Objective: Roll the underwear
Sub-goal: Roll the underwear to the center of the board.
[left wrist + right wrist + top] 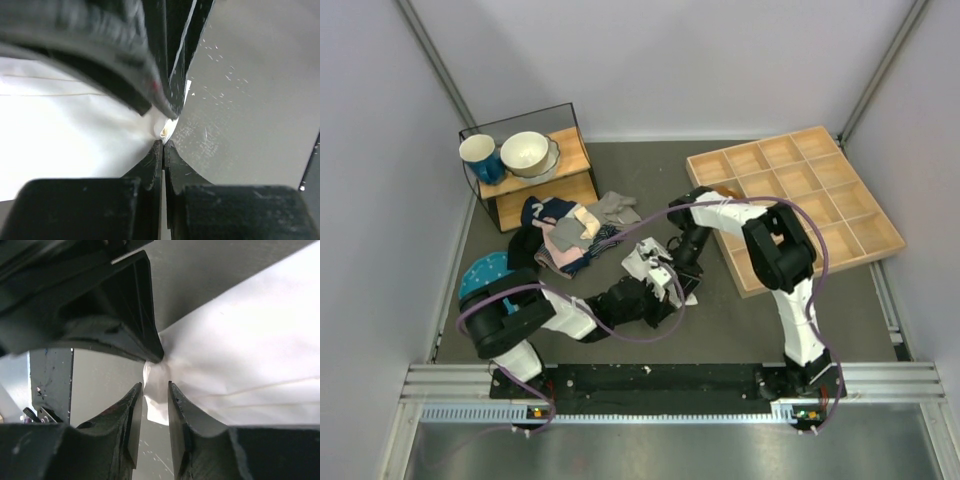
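Two tools, meeting tip to tip a little closer to the near edge of the table point(740, 325) than to the far one, about midway between the left and right edges. Of these, the left tool point(163, 145): pressed together, with a puckered bit of white cloth gathered right at the tips; looks clamped on it. The right tool point(154, 386): slightly open and still opening, the same cloth loose between its fingers.

One piece of underwear point(250, 340), plain white, smooth except for creases fanning out from the pinched corner and a thin seam line along one side. Spreads away from both tools over the grey surface.

Farther back, by the left edge: one teal rounded thing point(483, 272), partly behind the left arm. Beyond it, one loose pile of clothes point(565, 235), several pieces in navy, grey, pink and tan.

In the far left corner: one wire-framed wooden shelf point(535, 195), carrying one blue cup point(480, 157) and one white bowl point(525, 152) side by side. Toward the far right corner: one wooden tray point(840, 200), split into square compartments, set askew to the edges.
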